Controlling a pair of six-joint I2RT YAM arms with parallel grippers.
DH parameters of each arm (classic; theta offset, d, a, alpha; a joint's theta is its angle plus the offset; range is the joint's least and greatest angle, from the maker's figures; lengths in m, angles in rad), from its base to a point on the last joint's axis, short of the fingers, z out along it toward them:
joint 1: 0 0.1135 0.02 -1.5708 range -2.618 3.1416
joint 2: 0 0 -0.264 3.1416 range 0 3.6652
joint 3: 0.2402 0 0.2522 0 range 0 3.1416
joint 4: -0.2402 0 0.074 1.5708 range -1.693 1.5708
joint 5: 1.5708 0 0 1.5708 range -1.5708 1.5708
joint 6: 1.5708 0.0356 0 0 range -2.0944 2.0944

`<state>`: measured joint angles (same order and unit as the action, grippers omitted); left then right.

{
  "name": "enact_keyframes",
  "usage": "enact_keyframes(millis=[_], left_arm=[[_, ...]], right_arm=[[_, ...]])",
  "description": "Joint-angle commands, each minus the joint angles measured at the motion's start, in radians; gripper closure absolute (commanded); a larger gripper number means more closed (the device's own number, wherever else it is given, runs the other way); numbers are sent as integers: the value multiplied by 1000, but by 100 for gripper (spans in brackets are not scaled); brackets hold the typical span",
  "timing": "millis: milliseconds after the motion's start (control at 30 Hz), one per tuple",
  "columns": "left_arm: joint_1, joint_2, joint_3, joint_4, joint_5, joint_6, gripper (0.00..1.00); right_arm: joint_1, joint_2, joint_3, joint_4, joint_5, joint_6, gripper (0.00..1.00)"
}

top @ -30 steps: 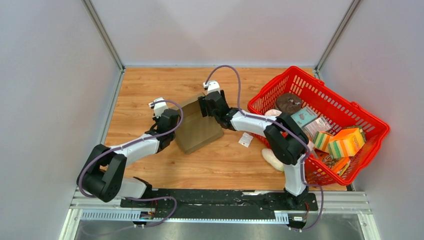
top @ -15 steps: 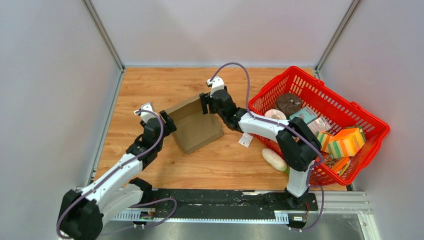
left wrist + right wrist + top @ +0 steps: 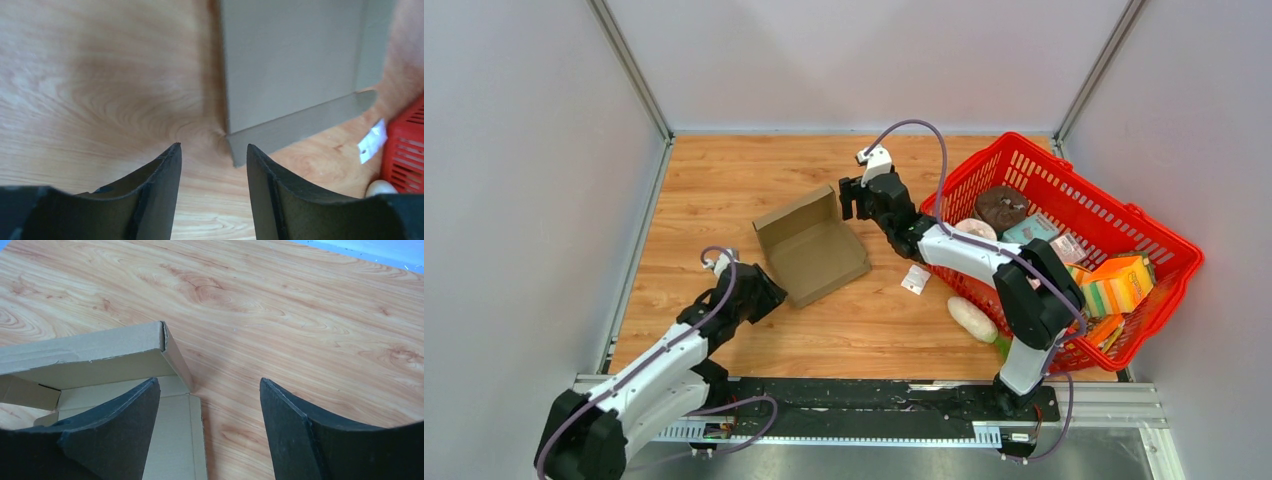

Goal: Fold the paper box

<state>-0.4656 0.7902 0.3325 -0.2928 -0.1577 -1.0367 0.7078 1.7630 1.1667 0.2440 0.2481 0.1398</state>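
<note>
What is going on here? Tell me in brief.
Two robot arms are working on a brown paper box. It lies on the table partly formed, with more than one wall standing up. Neither arm holds it: the left gripper is open just off its near corner, and the right gripper is open at its far corner.
</note>
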Motion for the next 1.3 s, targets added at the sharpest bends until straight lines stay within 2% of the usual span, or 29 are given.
enact_keyframes(millis=[0,100,200,400,500,533,600,633,667,767,800,833,933,1000,1133,1267], left_arm=[[-18,149,5,155,75,-140,44],[-24,245,26,188,75,-172,53],[-28,297,20,222,69,-218,56],[-31,300,2,274,35,-240,67],[-31,291,-3,287,32,-230,78],[-31,284,-4,290,32,-230,85],[-31,253,-18,323,38,-230,92],[-31,242,-21,328,38,-233,98],[-31,227,-26,331,32,-246,100],[-30,159,-39,322,20,-276,100],[-30,124,-47,319,18,-289,100],[-30,106,-52,319,17,-301,100],[-30,38,-55,304,17,-353,100],[-30,-6,-65,299,12,-382,100],[-27,-68,-93,299,9,-454,100],[-21,-133,-122,299,3,-496,100]], right_arm=[[-14,-51,-21,74,-21,-6,23],[-14,-56,-28,81,-24,-8,23],[-18,-54,-29,81,-24,-11,23],[-21,-53,-25,80,-41,-12,23],[-21,-45,-6,54,-59,-23,22],[-21,-42,5,20,-58,-25,23],[-19,-43,36,-17,-12,-10,22],[-22,-45,50,-75,12,1,21],[-24,-46,69,-118,34,38,21],[-25,-43,215,-354,65,131,19],[-25,-33,317,-441,83,161,19],[-27,-25,379,-610,97,205,19],[-27,-37,484,-823,86,361,20],[-25,-97,458,-850,-8,464,20],[14,-226,242,-751,-142,605,16],[114,-293,154,-750,-90,710,13]])
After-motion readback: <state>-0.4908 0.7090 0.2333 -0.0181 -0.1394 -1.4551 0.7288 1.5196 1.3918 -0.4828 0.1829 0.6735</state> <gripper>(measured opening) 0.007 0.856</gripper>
